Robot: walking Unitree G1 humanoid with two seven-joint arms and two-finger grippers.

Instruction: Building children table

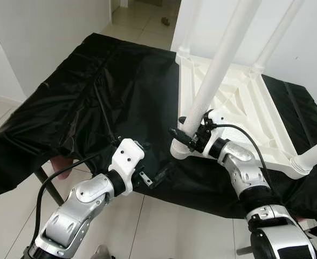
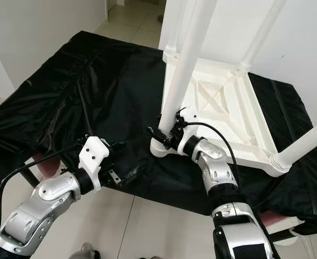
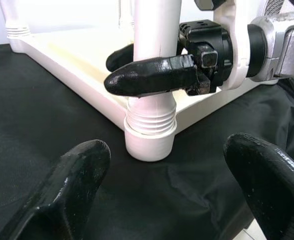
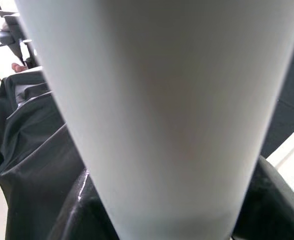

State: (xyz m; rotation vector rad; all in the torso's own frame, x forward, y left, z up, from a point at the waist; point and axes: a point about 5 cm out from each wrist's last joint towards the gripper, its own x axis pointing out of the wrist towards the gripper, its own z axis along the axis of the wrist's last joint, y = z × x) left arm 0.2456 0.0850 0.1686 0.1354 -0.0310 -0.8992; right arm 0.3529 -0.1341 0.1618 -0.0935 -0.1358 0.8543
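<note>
Black-draped tabletop (image 1: 67,108), upturned white children table (image 1: 239,102) on it. Right end effector (image 1: 190,135) clamped on near corner leg (image 1: 212,81). Left end effector (image 1: 158,175) spread wide, empty, just beside.

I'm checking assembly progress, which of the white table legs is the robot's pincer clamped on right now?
The near-corner leg, the one closest to the robot. The right pincer grips it just above its threaded socket; the other legs stand untouched at the remaining corners.

White table (image 1: 239,108), black cloth (image 1: 94,102), black fingers (image 3: 152,75).
</note>
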